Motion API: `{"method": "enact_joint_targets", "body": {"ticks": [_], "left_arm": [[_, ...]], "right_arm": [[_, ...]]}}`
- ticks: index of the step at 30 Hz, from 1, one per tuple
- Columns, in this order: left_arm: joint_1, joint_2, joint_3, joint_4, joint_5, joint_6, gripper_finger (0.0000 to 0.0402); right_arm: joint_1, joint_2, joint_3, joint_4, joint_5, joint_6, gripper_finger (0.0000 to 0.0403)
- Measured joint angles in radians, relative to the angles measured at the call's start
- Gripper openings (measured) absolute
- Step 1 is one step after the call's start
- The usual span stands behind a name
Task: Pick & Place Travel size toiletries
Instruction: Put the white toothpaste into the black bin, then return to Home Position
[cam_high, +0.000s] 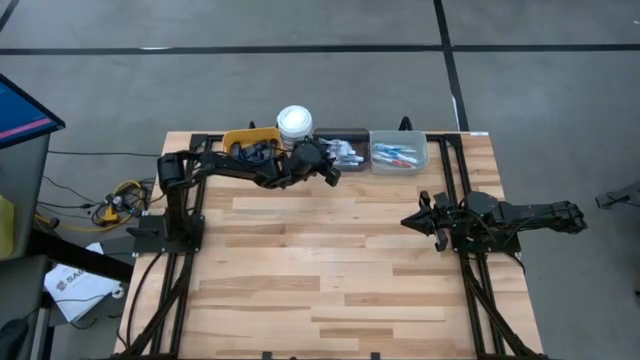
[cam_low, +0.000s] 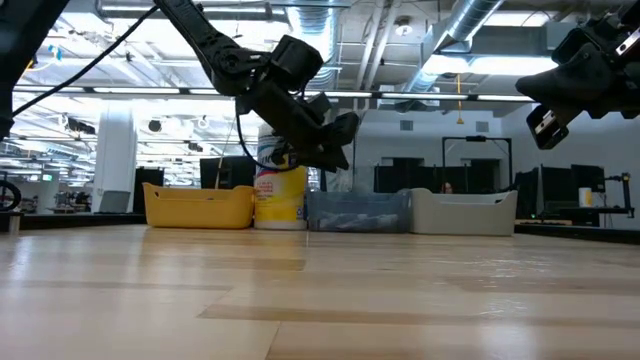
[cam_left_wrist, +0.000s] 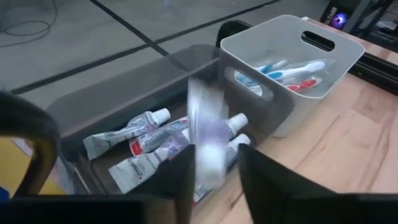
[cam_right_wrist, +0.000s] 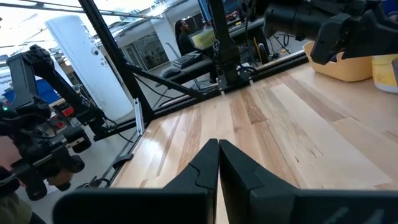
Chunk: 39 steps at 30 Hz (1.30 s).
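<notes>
A flat white tube (cam_left_wrist: 207, 134), motion-blurred, is being released by the left end effector (cam_left_wrist: 211, 171) above the smoky translucent bin (cam_left_wrist: 124, 93) of crinkled tubes (cam_left_wrist: 124, 137). Slim toothbrushes (cam_left_wrist: 292, 71) lie in the grey bin (cam_left_wrist: 339, 62). The right end effector (cam_right_wrist: 217, 152) is held together above the wooden worktop (cam_high: 350, 270).

Little can be read anywhere. A white sheet (cam_high: 78, 290) on the floor at about eight o'clock from the table (cam_high: 340, 260) shows dark letters beginning "SA", with the rest cut off or too small to read. The tubes (cam_left_wrist: 146, 140) in the dark bin (cam_left_wrist: 118, 99) carry red and blue print, and the tub (cam_low: 279, 195) has a printed label, but none of it is legible.
</notes>
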Motion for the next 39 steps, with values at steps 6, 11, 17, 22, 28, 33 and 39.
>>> {"method": "enact_joint_targets", "body": {"ticks": [6,11,17,22,28,33,39], "left_arm": [[0.014,-0.006,0.000,-0.005,0.028,-0.001,0.0213],[-0.025,-0.139,-0.002,-0.052,0.098,0.022,0.0239],[-0.103,-0.478,-0.072,-0.048,0.102,0.253,0.0098],[-0.131,-0.823,-0.255,-0.053,0.171,0.349,0.0014],[-0.130,-1.282,-0.592,-0.053,0.214,0.329,0.0002],[-0.130,-1.581,-0.825,-0.051,0.215,0.245,0.0001],[-0.131,-1.833,-1.027,-0.049,0.223,0.124,0.0000]], "right_arm": [[0.000,0.000,0.000,0.000,0.000,0.000,0.0005],[0.000,0.000,0.000,0.000,0.000,0.000,0.0005],[0.000,0.000,0.000,0.000,0.000,0.000,0.0005],[0.000,0.000,0.000,0.000,0.000,0.000,0.0005],[0.000,0.000,0.000,0.000,0.000,0.000,0.0005],[0.000,0.000,0.000,0.000,0.000,0.000,0.0005],[0.000,0.000,0.000,0.000,0.000,0.000,0.0005]]}}
